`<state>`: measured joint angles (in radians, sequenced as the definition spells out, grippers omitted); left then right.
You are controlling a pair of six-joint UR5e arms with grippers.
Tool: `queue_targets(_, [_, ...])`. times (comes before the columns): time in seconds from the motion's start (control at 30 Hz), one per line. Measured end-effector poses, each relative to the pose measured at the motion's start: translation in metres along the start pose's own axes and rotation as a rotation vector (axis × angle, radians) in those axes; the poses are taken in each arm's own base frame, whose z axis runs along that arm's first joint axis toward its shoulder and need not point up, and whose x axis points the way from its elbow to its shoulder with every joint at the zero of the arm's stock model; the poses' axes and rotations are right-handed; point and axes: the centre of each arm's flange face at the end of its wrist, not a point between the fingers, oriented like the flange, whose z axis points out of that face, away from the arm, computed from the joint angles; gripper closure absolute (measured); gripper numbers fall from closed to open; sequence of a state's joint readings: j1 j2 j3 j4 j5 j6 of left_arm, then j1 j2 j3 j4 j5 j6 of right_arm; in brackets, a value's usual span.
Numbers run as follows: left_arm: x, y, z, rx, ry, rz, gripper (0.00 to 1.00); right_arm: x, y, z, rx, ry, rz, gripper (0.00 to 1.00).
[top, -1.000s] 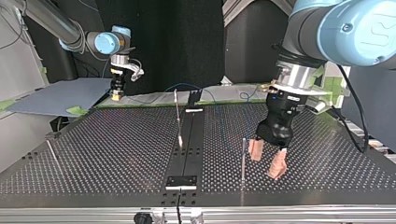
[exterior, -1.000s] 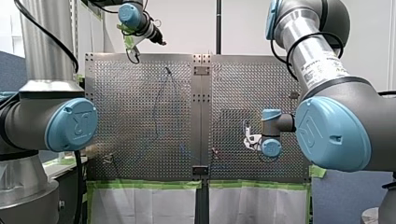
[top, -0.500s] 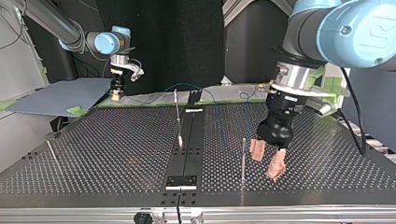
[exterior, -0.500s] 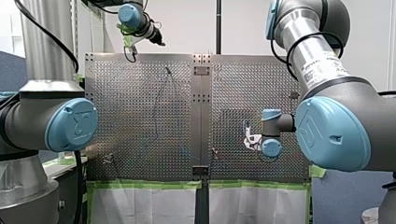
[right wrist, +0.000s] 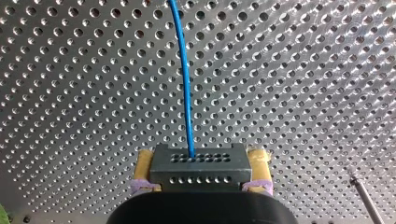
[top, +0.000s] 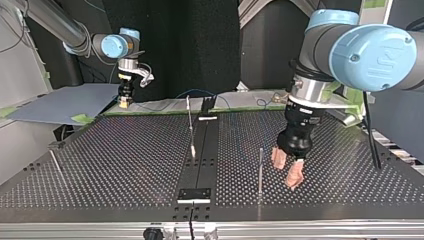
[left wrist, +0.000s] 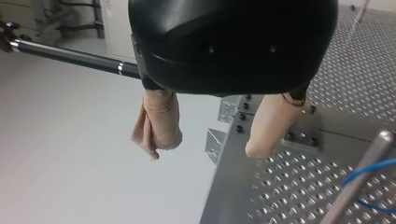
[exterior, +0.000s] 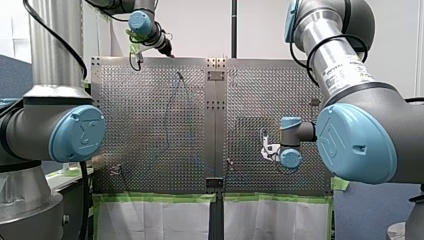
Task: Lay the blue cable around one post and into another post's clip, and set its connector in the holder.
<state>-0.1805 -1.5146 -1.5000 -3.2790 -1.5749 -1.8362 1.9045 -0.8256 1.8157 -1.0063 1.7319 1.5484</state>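
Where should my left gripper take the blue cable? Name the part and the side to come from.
Probably the free run of the blue cable beside the post, not the connector, which my right gripper is shut on. The cable is thin and lies low over the table, so bring my open left gripper down from above, a finger on each side.

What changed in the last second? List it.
My left arm dipped lower in the top view, turning the left gripper a little beside the post; its fingers remain open and empty. My right gripper stays shut on the connector of the blue cable.
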Motion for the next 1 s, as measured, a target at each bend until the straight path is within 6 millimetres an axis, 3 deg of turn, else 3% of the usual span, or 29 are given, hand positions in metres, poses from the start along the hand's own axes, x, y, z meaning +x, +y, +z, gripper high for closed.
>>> queue_targets(0.5, [-0.013, -0.003, -0.007, -0.008, 0.041, 0.088, 0.00, 0.000, 0.001, 0.001, 0.002, 0.002, 0.003, 0.80])
queue_targets(1.0, [-0.012, -0.007, -0.009, -0.003, 0.051, 0.088, 0.00, 0.000, 0.002, 0.001, 0.000, -0.003, 0.003, 0.80])
